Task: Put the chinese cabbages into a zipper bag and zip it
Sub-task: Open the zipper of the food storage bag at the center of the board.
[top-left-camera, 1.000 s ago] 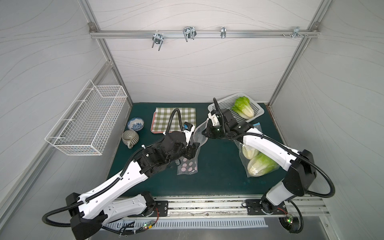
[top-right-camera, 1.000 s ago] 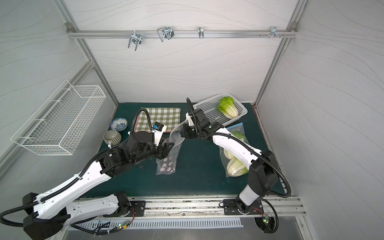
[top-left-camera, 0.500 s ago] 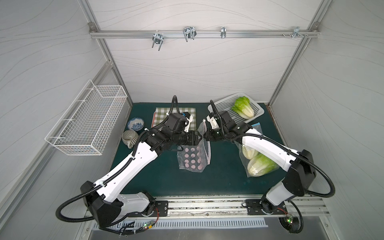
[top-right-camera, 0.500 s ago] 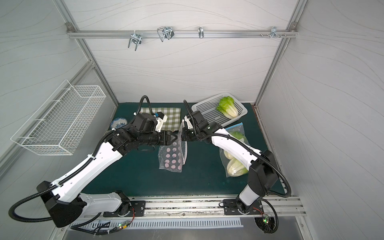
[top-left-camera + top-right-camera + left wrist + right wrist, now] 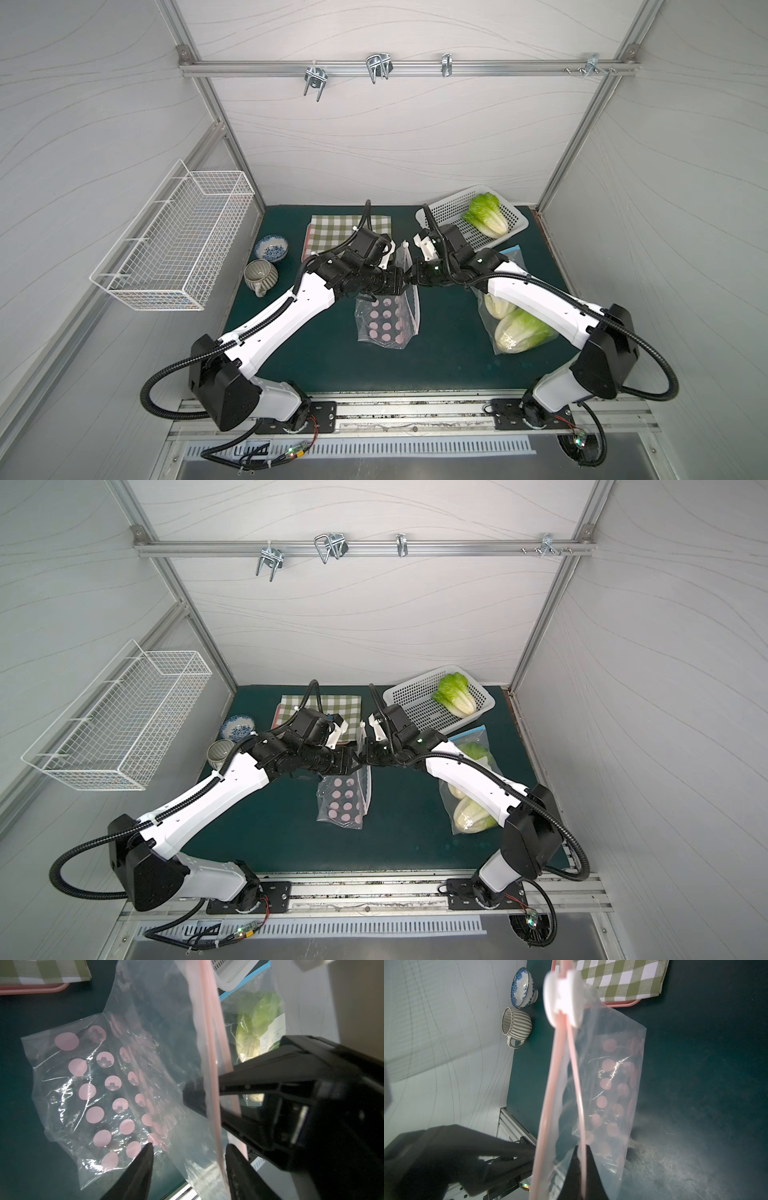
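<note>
right gripper (image 5: 581,1150) pinched shut on one pink rim strip of pink-dotted zipper bag (image 5: 386,320), bag hanging mid-table, left gripper (image 5: 189,1153) fingers apart astride the bag rim, not clamped, one chinese cabbage (image 5: 486,214) in white basket (image 5: 446,208), two cabbages (image 5: 521,332) inside blue-zip bag (image 5: 512,254) under right arm

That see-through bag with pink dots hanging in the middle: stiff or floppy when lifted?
Probably very floppy: the bag hangs creased from the right fingers, its lower part slumped on the mat. Likely very light, since it looks like thin, empty film. Its pink zip strip seems somewhat stiffer, keeping a fairly straight line.
</note>
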`<state>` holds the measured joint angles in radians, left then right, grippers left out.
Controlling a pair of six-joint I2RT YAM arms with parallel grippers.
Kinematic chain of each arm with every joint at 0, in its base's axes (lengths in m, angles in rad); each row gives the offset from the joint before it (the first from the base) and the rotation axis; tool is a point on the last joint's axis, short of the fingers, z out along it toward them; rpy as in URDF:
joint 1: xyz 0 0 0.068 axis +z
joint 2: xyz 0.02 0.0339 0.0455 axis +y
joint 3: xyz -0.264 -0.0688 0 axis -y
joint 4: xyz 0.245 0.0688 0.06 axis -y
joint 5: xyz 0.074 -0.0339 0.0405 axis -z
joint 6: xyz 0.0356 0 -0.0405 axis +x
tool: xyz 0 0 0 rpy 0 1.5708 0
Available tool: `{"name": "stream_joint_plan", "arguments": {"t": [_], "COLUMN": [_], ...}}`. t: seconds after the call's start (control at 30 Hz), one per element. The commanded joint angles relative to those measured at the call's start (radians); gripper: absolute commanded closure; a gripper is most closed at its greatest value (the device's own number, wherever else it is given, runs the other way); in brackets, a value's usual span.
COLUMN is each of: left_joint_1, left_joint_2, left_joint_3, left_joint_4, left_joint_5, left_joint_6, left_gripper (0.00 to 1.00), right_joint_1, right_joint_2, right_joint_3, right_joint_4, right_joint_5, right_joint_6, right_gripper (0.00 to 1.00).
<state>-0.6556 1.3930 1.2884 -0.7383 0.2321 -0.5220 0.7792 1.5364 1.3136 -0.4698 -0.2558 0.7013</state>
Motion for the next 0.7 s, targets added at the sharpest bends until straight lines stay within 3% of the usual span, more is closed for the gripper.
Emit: {"name": "stream_joint_plan", "arguments": {"t": [0.0, 0.17, 0.4, 0.57, 0.67], "left_joint_1": [0.005, 0.029, 0.036, 0.036, 0.041], "left_joint_2": [0.001, -0.017, 0.008, 0.020, -0.005], "left_joint_3": [-0.012, -0.041, -0.064, -0.076, -0.076], "left_joint_4": [-0.020, -0.036, 0.091, 0.110, 0.075], "left_joint_5": [-0.088, -0.094, 0.056, 0.079, 0.051], "left_joint_6": [0.026, 0.030, -0.032, -0.038, -0.019], "left_gripper": [0.51, 0.63, 0.68, 0.71, 0.84], "right_joint_1": [-0.028, -0.068, -0.033, -0.009, -0.019], "right_joint_2": [-0.052, -0.069, -0.030, -0.010, -0.013], "right_joint_3": [-0.036, -0.063, -0.033, -0.002, 0.000], "right_joint_4": [0.025, 0.008, 0.034, 0.056, 0.054], "right_joint_5": [-0.037, -0.043, -0.071, -0.086, -0.084], "right_joint_6": [0.049, 0.038, 0.068, 0.091, 0.088], "right_gripper": [1.00, 1.00, 1.00, 1.00, 1.00]}}
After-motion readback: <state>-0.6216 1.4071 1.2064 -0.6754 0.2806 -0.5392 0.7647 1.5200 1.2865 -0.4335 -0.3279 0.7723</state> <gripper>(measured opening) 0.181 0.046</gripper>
